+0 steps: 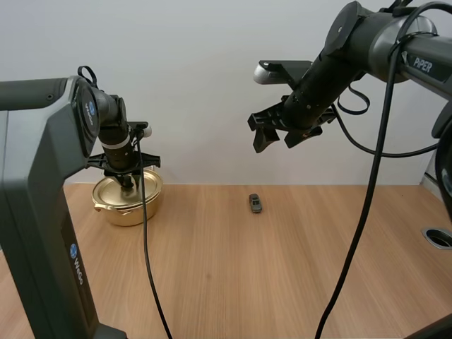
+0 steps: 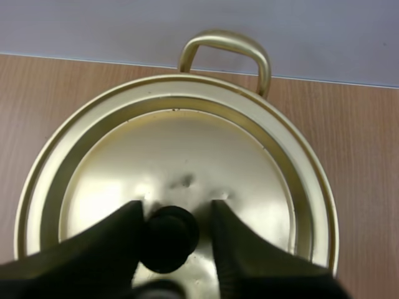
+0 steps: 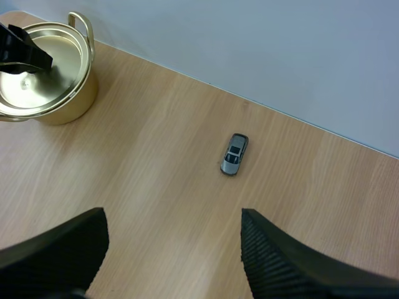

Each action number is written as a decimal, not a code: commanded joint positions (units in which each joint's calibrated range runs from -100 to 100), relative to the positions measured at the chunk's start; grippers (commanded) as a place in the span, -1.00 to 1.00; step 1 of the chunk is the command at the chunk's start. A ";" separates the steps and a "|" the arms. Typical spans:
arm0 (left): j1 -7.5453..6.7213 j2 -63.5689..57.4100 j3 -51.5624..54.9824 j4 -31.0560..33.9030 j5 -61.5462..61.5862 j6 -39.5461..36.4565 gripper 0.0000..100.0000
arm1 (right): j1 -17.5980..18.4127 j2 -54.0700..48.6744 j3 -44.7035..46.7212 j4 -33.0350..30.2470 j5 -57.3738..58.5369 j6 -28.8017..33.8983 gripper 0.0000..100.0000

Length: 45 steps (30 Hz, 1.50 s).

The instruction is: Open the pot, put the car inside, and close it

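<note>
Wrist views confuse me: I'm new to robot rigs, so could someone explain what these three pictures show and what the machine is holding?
This is a two-armed robot, and each arm ends in a two-fingered hand. The high view looks down over the wooden table from behind the robot. Each wrist view comes from a camera riding beside one hand. The left hand sits over the gold pot, with its open fingers on either side of the black knob on the lid. The right hand hangs open above the small grey car. Nothing is lifted yet.
</note>
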 commanded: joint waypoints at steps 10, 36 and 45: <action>0.04 -0.14 -0.44 -0.07 -1.37 0.20 -1.00 | 0.03 -0.07 0.08 -0.01 0.03 -0.02 1.00; 0.13 -34.68 -17.18 -0.16 28.35 2.65 -1.00 | 0.03 20.38 0.08 -0.38 -19.13 -1.52 1.00; 0.13 -45.02 -17.18 -0.30 32.33 2.65 -1.00 | 0.03 27.96 0.08 0.01 -30.72 -4.81 1.00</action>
